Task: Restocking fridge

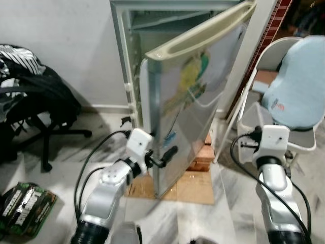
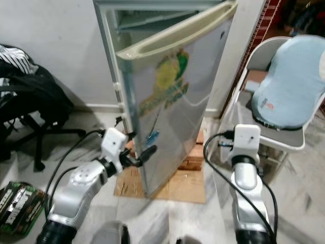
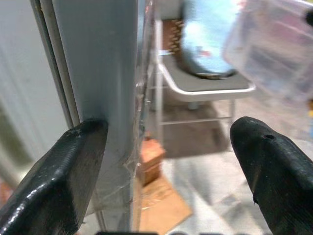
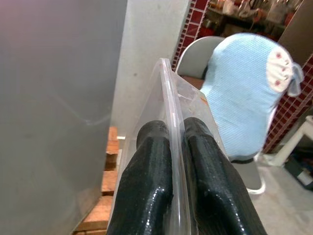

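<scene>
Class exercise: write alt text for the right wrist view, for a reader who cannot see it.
The right gripper is shut on the rim of a clear plastic container. The grey fridge door is to one side, and a chair with a light blue cushion is beyond.

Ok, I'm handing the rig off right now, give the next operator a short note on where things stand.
Left gripper: fingers open, straddling the free edge of the fridge door, low on the door.
Right gripper: fingers shut on the rim of a clear plastic container, held up to the right of the fridge, in front of the white chair with the blue cushion.
Done: door is partly open, container is in hand.
Left: swing the door wide, then carry the container in to a shelf. The fridge stands raised on bricks and cardboard, so pull gently.
</scene>
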Robot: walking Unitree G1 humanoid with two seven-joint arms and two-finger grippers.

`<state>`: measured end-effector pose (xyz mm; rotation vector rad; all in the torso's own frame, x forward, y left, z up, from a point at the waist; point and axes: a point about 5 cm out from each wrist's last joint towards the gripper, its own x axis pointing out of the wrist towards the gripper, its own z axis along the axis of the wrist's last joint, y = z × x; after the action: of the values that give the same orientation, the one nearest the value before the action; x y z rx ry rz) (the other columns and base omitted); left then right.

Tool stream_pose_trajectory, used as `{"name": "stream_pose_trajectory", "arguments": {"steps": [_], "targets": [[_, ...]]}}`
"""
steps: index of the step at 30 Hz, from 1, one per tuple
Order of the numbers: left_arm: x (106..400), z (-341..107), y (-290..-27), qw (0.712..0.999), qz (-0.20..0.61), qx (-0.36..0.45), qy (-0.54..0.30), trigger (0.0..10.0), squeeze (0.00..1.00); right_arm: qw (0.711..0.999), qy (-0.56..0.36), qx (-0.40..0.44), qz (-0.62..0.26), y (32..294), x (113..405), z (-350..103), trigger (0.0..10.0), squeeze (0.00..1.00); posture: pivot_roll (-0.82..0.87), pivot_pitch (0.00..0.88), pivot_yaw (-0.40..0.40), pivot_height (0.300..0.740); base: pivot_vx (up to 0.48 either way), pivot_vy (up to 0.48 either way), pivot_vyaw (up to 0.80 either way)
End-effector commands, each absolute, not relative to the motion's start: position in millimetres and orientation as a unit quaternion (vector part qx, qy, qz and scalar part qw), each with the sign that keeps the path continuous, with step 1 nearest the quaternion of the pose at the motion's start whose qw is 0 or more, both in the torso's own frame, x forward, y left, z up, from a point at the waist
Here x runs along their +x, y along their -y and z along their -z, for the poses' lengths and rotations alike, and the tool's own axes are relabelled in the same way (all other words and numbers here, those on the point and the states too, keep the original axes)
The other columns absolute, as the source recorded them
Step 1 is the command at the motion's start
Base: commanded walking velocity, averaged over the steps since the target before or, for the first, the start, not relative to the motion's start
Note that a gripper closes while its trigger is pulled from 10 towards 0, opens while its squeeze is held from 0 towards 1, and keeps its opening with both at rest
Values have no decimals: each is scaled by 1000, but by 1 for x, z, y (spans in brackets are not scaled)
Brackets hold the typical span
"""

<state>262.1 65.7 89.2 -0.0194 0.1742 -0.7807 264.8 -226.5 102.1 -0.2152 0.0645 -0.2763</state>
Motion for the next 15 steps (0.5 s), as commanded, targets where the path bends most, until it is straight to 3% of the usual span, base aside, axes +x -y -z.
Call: {"name": "stream_pose_trajectory", "arguments": {"steps": [1,3,9,11,15], "targets": [[271,-120,-44,908,419,1,-14,10000,0,986,-27,-105,130,221,266,-105,10000,0,-28,39,-39,740,0,-330,0],[272,-123,-40,906,423,1,-7,10000,0,985,-29,-106,130,221,265,-104,10000,0,-31,43,-36,740,0,-315,0],[276,-135,-34,911,411,-11,20,10000,0,985,-28,-106,131,221,265,-104,10000,0,-37,51,-25,740,0,0,0],[278,-137,-51,937,348,-12,35,10000,0,985,-25,-106,132,221,265,-106,10000,0,-39,54,-19,740,0,0,0],[272,-136,-76,958,282,-18,44,10000,0,985,-25,-107,134,224,267,-107,10000,0,-26,74,-33,740,0,0,0]]}}
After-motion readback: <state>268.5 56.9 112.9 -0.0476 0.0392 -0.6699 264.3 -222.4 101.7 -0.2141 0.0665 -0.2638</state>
